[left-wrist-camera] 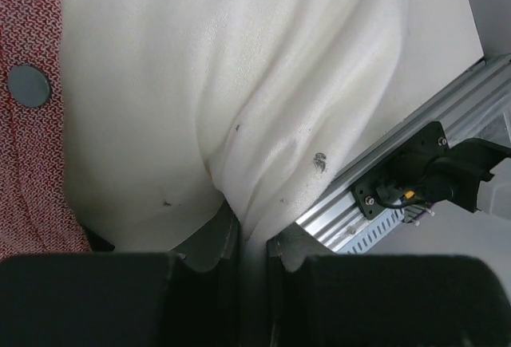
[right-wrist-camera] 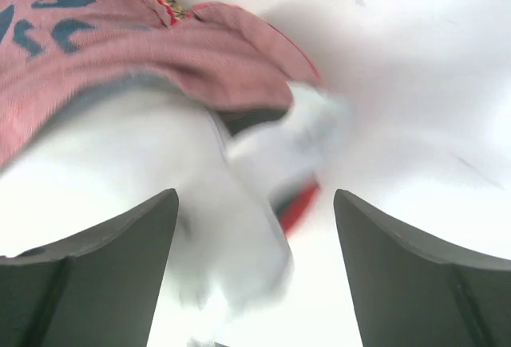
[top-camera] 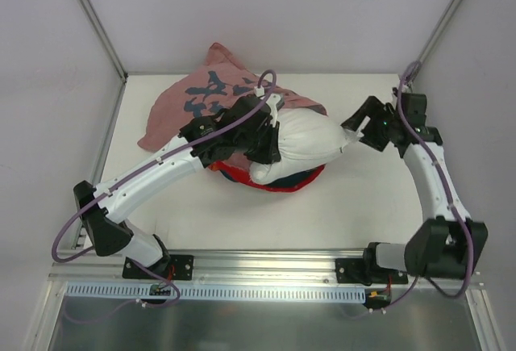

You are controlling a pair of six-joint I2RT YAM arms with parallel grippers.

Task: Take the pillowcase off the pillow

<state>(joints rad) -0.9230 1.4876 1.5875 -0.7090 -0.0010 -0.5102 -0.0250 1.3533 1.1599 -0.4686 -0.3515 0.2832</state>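
Seen from above, the pillowcase (top-camera: 181, 113) bunches over the pillow's (top-camera: 310, 143) far-left end. Both the left wrist view and the top view show the left gripper (left-wrist-camera: 251, 235) pinching pillow cloth. The right gripper (right-wrist-camera: 255, 199) gapes empty beside the pillow's right corner.

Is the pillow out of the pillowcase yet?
Partly out. The white pillow lies bare at right, pinched by the left claw; the pillowcase still covers its left end.
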